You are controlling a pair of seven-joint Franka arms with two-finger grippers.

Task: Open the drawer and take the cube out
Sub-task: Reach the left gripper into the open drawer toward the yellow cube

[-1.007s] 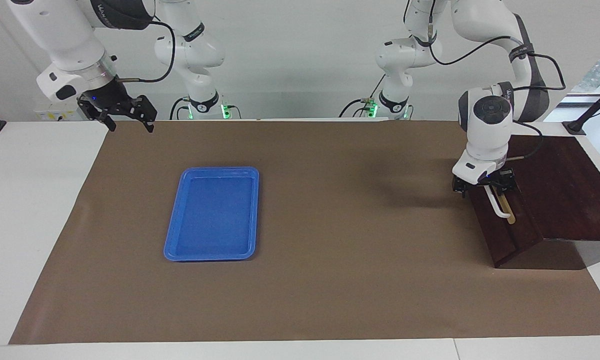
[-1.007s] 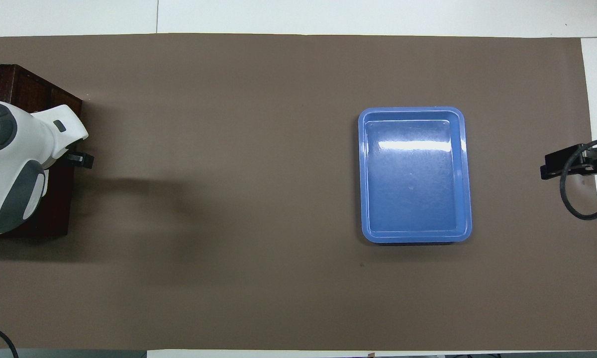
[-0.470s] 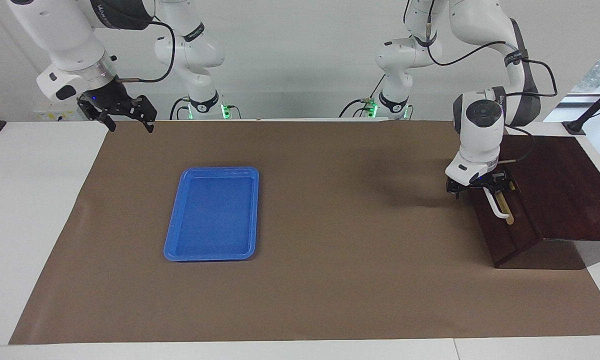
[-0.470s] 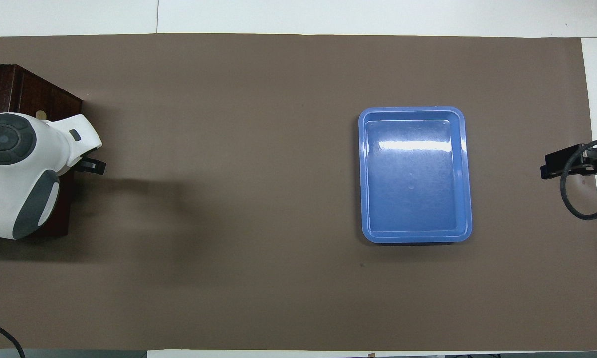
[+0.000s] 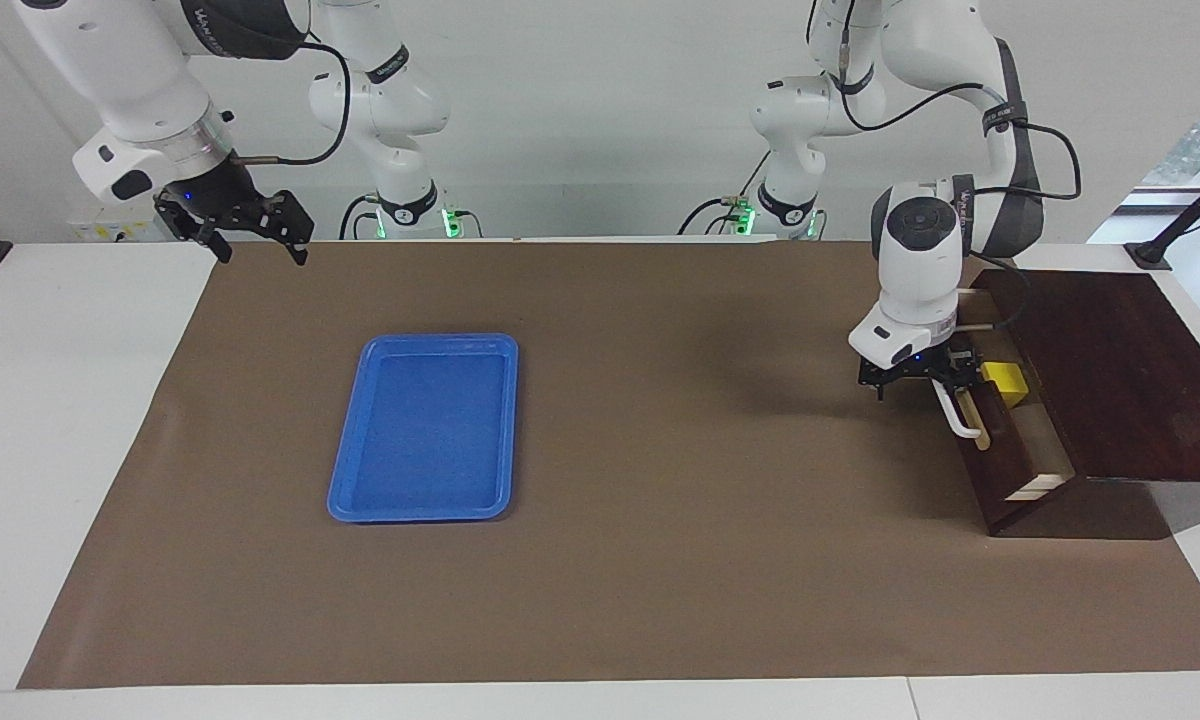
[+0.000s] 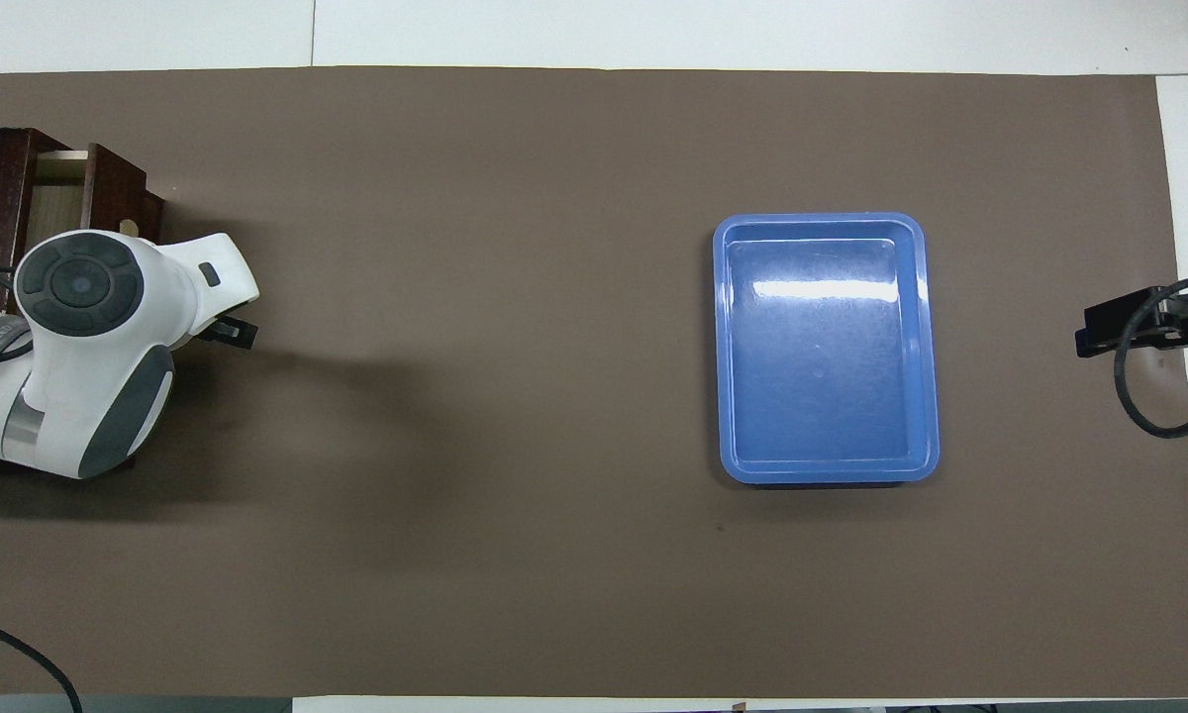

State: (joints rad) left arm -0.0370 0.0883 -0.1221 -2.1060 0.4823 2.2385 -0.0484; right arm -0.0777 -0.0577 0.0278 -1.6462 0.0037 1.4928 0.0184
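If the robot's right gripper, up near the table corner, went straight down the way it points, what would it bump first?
Probably the brown paper mat near its corner, or the white table beside it. The right gripper hangs open, nothing visible beneath; depth is uncertain.

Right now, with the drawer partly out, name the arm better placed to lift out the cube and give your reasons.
Left. The left gripper is at the drawer's white handle, right beside the yellow cube lying in the opened drawer. The right gripper waits over the right arm's end of the table, past the blue tray.
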